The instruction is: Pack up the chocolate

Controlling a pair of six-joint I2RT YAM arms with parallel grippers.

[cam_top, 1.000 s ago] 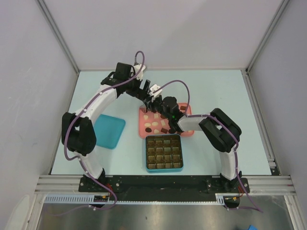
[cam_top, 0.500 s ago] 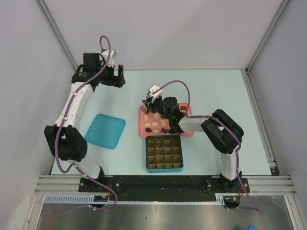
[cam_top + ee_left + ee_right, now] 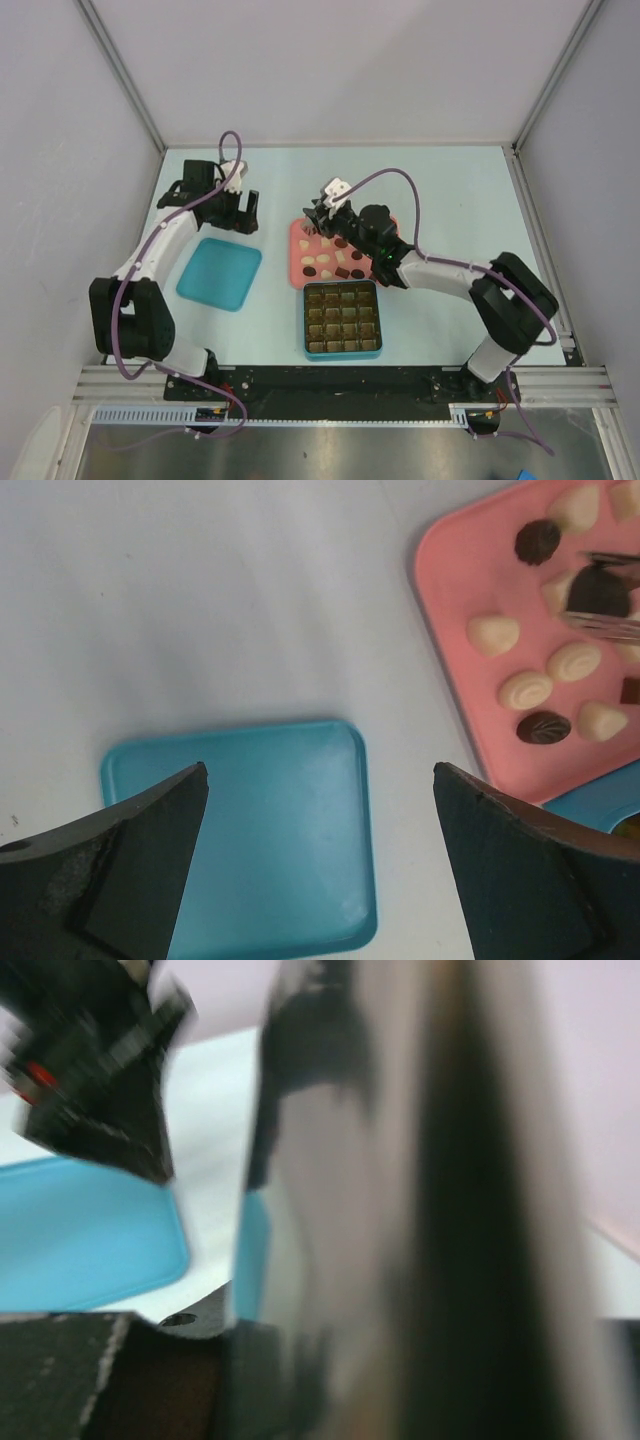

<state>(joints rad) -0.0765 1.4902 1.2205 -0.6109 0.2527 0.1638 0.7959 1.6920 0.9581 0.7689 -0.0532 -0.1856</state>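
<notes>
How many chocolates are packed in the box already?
None that I can make out: the teal box looks empty, its lid off. The right gripper is raised over the pink tray, a dark chocolate between its fingers; grip unclear. The left gripper hovers open. The other chocolates are left.

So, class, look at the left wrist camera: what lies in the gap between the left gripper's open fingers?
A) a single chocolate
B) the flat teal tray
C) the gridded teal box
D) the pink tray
B: the flat teal tray fills the space between the wide-apart fingers of the left gripper, while the pink tray with the chocolates sits off to the upper right.
</notes>
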